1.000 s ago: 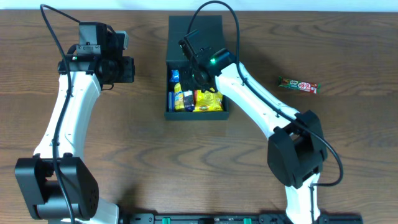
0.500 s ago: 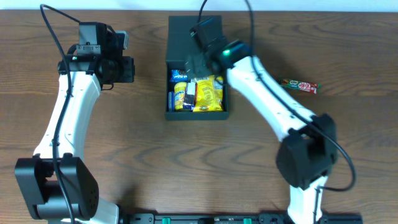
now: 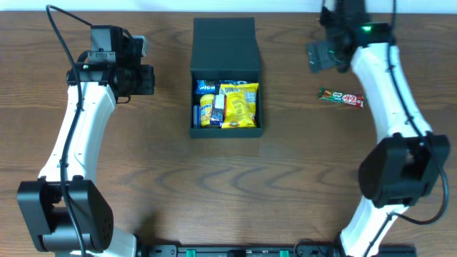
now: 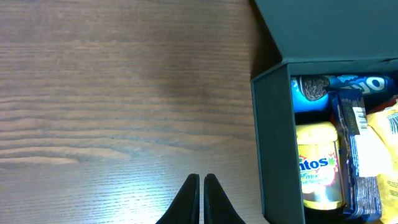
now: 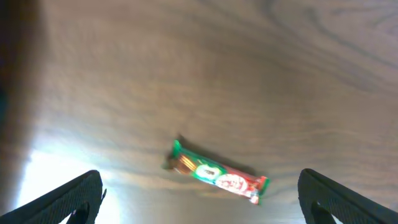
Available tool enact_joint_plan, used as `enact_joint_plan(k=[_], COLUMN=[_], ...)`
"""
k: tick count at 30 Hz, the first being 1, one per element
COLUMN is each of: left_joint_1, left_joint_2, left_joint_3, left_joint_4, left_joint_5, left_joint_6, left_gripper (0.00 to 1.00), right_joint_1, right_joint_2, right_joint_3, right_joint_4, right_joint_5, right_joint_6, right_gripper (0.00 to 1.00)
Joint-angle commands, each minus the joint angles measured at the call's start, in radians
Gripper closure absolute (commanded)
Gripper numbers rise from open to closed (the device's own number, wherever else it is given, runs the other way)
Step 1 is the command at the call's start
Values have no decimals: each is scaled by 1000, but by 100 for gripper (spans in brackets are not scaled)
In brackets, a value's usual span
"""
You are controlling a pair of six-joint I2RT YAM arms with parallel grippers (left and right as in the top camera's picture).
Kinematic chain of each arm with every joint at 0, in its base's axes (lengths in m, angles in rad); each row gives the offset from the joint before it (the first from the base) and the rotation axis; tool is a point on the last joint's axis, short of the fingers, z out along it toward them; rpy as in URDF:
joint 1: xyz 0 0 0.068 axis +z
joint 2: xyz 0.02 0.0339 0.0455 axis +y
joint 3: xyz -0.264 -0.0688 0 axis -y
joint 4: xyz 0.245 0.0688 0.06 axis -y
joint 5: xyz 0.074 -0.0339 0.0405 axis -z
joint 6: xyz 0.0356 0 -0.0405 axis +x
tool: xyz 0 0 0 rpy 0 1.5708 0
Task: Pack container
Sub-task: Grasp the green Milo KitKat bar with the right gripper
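One snack bar (image 3: 341,98) is lying loose on the worktop (image 3: 285,185), on the right arm's side, well apart from the container (image 3: 224,39). The container is sitting open at centre, lid flap lying back, with a yellow packet (image 3: 239,106) and other snacks crowding it.

Right jaws are hanging wide open and empty above the bar. Left jaws are pressing shut on nothing, near the container's left wall.

Risks:
- The bar is lying flat and thin, so jaws closing too high are probably sliding off the glossy wrapper.
- Jaws closing off-centre are likely spinning it away.
- The container is looking nearly full, so the bar may be sitting proud and blocking the lid.
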Motion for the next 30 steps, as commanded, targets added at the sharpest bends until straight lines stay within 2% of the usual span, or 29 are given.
enact_joint_plan(k=[1, 11, 14, 24, 30], left_joint_1=[1, 1, 1, 1, 1], left_joint_2=[3, 3, 3, 3, 3], left_joint_3=[1, 1, 1, 1, 1], left_joint_4=[-3, -3, -3, -4, -4], left_joint_5=[3, 3, 3, 3, 3], left_joint_6=[0, -1, -1, -1, -1], left_gripper=[94, 94, 94, 94, 94], right_joint_1=[-53, -146, -147, -162, -181], right_joint_2=[24, 119, 158, 238, 281], right_joint_3=[-13, -13, -13, -13, -16], right_joint_4=[-29, -96, -105, -93, -95], right_joint_5=[-143, -187, -187, -175, -175], right_joint_6=[-265, -474, -527, -558, -558], right_gripper=[1, 1, 6, 6, 11])
